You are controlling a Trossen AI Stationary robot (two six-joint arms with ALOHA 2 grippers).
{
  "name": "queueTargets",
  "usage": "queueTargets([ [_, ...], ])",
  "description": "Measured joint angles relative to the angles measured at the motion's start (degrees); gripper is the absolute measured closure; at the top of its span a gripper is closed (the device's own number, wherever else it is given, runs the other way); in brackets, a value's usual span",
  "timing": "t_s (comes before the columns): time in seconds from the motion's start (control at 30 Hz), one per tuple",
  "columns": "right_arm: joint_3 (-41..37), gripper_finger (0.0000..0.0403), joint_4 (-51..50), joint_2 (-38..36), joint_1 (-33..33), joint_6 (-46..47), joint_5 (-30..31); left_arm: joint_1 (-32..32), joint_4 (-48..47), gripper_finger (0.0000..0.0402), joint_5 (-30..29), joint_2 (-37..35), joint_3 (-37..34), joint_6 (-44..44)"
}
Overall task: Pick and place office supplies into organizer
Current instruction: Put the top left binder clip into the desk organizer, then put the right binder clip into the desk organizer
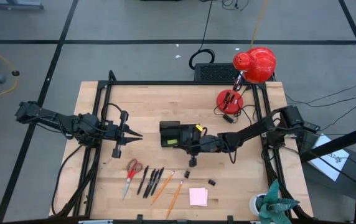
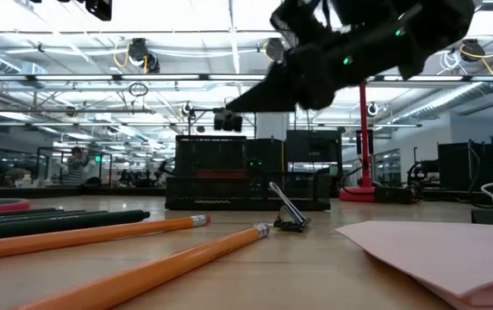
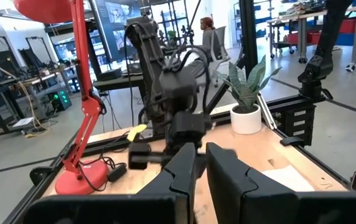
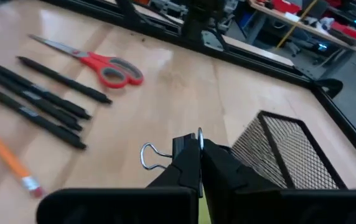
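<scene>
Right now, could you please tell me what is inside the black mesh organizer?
A small yellow piece shows inside the black mesh organizer; the right claw covers its right end.

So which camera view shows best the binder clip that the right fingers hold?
The right wrist view: the binder clip sits pinched between the right gripper fingers, its wire handle plain, beside the mesh organizer. The high view hides it among the dark arm and organizer. The low and left wrist views do not show it clearly.
</scene>
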Motion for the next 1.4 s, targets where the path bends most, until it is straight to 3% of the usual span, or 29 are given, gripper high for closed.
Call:
queueTargets([
  [0.4, 3.0, 0.0403, 3.0, 6.0, -4.1, 1.5, -1.5, 0.0, 0.0, 0.0355, 0.0, 0.0, 0.0, 0.3],
  [0.93, 9.3, 0.0401, -4.7, 12.1, -6.5, 5.0, -0.8, -0.1, 0.0, 0.0355, 0.5, 0.0, 0.0, 0.2],
  [1.4, 9.3, 0.0333, -4.8, 12.0, -6.0, 6.0, 1.6, -0.1, 0.0, 0.0355, 0.5, 0.0, 0.0, 0.2],
])
